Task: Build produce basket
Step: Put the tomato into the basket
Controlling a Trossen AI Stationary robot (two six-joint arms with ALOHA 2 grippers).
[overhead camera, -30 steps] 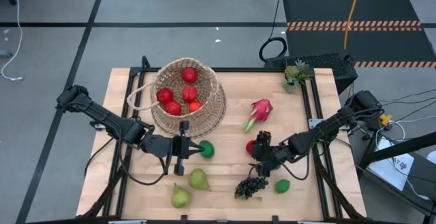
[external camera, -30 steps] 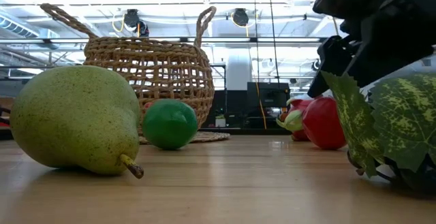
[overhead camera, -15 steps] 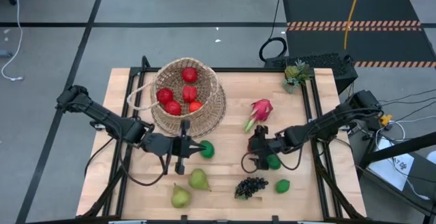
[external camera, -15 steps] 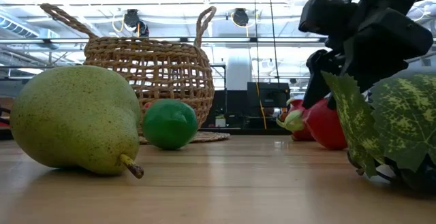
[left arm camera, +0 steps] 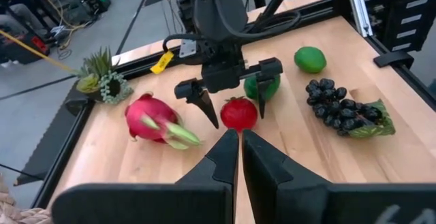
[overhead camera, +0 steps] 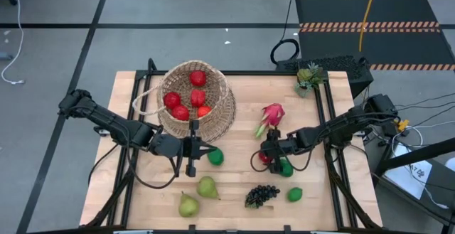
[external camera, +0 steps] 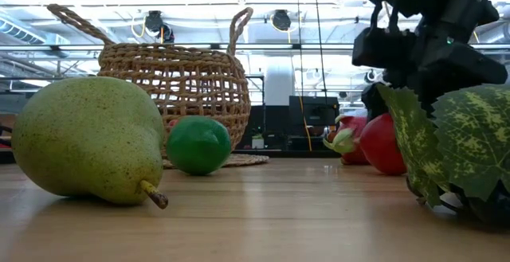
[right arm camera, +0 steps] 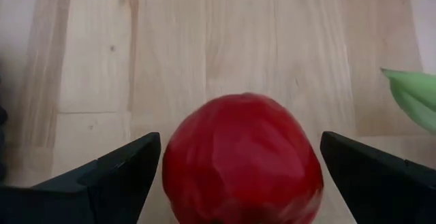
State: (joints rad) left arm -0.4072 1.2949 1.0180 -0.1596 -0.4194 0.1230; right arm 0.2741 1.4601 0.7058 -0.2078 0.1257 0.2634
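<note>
My right gripper (left arm camera: 231,103) stood wide open astride the small glossy red toy tomato (left arm camera: 239,113) on the table; closing off-centre risked squirting the round fruit sideways.

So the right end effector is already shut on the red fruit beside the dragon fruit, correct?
Not shut. The right end effector is open, its fingers straddling the red fruit without closing, as the right wrist view shows. The dragon fruit is indeed beside it.
</note>
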